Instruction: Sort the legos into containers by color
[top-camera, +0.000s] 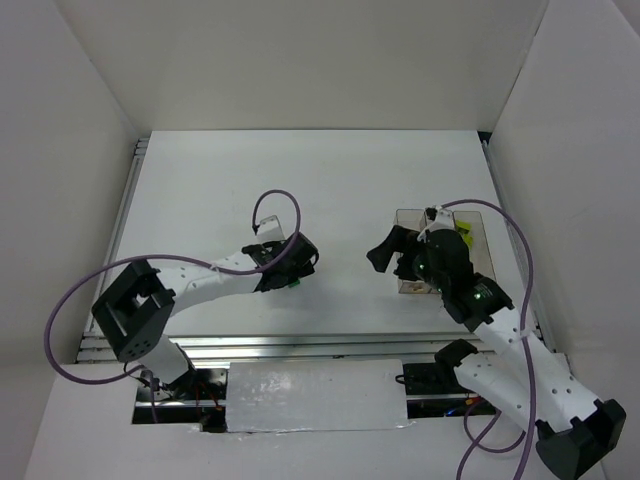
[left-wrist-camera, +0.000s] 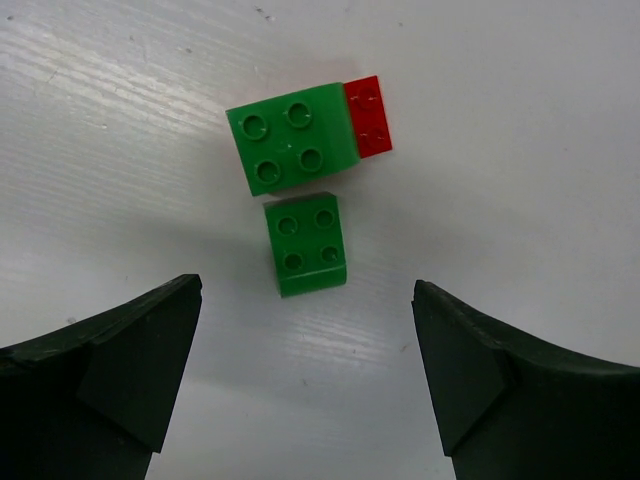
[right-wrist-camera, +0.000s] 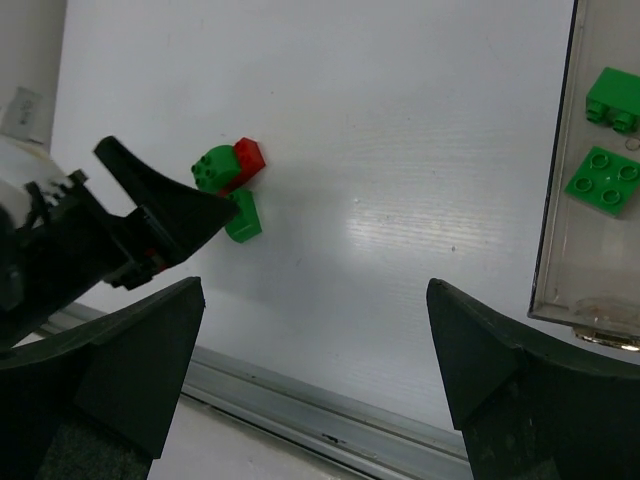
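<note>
The coming grasp turns on the small green lego (left-wrist-camera: 307, 245). In the left wrist view it lies straight ahead of the left gripper (left-wrist-camera: 306, 330), centred on the gap and just past the fingertips. That gripper's two fingers stand wide apart, with nothing between them, and the gap is wider than the brick.

The brick is nearly square, so it has no real long axis. It sits only slightly askew to the line between the fingers.

A larger green lego (left-wrist-camera: 293, 150) lies just beyond it, with only a narrow gap between the two. A red lego (left-wrist-camera: 368, 116) touches that larger one's right side.

The whole cluster sits close to the near edge of the desk (top-camera: 350, 190), a little left of its middle.

The containers (right-wrist-camera: 590, 260) stand toward the right edge, near the near-right corner, and the bin seen from the right wrist has two green legos in it. The right gripper (right-wrist-camera: 315, 300) hangs beside them, its fingers also spread and empty, well apart from the cluster.

The left arm is plainly the nearer one. A short advance and a closing of the fingers would likely suffice, though the larger green lego behind could be nudged.
</note>
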